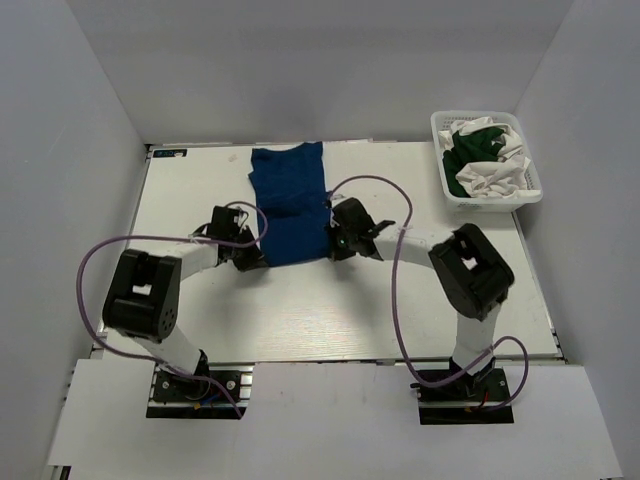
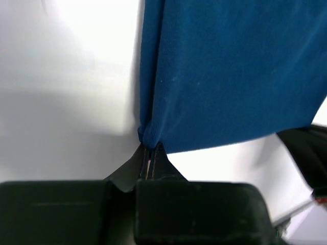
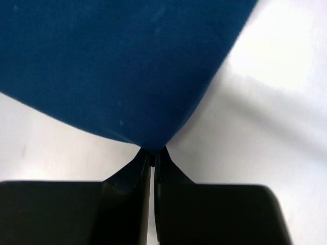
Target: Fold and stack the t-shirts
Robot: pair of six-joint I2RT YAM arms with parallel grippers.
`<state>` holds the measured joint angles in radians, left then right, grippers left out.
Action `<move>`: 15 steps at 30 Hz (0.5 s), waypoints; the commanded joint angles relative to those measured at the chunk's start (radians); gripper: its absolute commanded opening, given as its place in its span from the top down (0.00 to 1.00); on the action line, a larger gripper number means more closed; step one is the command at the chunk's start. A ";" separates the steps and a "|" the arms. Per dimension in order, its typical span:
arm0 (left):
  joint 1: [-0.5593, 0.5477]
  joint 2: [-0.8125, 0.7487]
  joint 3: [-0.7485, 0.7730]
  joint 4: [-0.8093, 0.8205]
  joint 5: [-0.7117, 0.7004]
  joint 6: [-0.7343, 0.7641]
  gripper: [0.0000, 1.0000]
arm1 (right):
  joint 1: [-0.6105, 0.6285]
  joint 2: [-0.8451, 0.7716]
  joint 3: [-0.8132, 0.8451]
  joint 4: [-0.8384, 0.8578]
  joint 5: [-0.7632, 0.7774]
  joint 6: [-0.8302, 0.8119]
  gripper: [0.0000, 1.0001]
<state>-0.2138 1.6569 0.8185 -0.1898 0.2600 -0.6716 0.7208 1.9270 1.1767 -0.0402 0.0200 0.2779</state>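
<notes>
The royal blue t-shirt [image 1: 291, 203] lies as a long narrow strip down the middle of the table, its near end lifted. My left gripper [image 1: 258, 250] is shut on the shirt's near left corner; the left wrist view shows the blue cloth [image 2: 230, 71] pinched at the fingertips [image 2: 153, 150]. My right gripper [image 1: 332, 243] is shut on the near right corner; the right wrist view shows the blue cloth [image 3: 117, 66] pinched there [image 3: 152, 153]. A dark green t-shirt [image 1: 470, 150] and white t-shirts [image 1: 500, 178] lie crumpled in the basket.
A white plastic mesh basket [image 1: 446, 188] stands at the far right of the white table [image 1: 300, 320]. White walls enclose the table on three sides. Purple cables loop from both arms over the table.
</notes>
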 commanded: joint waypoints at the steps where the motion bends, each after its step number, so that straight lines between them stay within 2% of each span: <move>1: -0.029 -0.146 -0.097 -0.059 0.094 0.001 1.00 | 0.017 -0.185 -0.135 0.014 -0.081 0.024 1.00; 4: -0.050 -0.277 -0.194 -0.089 0.136 -0.008 1.00 | 0.048 -0.331 -0.247 -0.013 -0.135 0.044 1.00; 5: -0.050 -0.377 -0.209 -0.099 0.136 -0.008 1.00 | 0.069 -0.362 -0.262 -0.023 -0.158 0.043 1.00; 7: -0.061 -0.465 -0.209 -0.172 0.136 -0.017 1.00 | 0.092 -0.478 -0.307 -0.061 -0.172 0.047 1.00; 8: -0.061 -0.547 -0.209 -0.195 0.136 -0.017 1.00 | 0.106 -0.508 -0.313 -0.072 -0.184 0.050 1.00; 12: -0.070 -0.719 -0.168 -0.270 0.121 -0.017 1.00 | 0.130 -0.634 -0.309 -0.115 -0.196 0.076 1.00; 15: -0.070 -0.755 -0.141 -0.292 0.067 -0.017 1.00 | 0.131 -0.672 -0.272 -0.124 -0.186 0.079 1.00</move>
<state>-0.2790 0.9272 0.6323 -0.4252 0.3641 -0.6853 0.8505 1.2831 0.8623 -0.1352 -0.1474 0.3374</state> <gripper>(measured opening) 0.021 0.032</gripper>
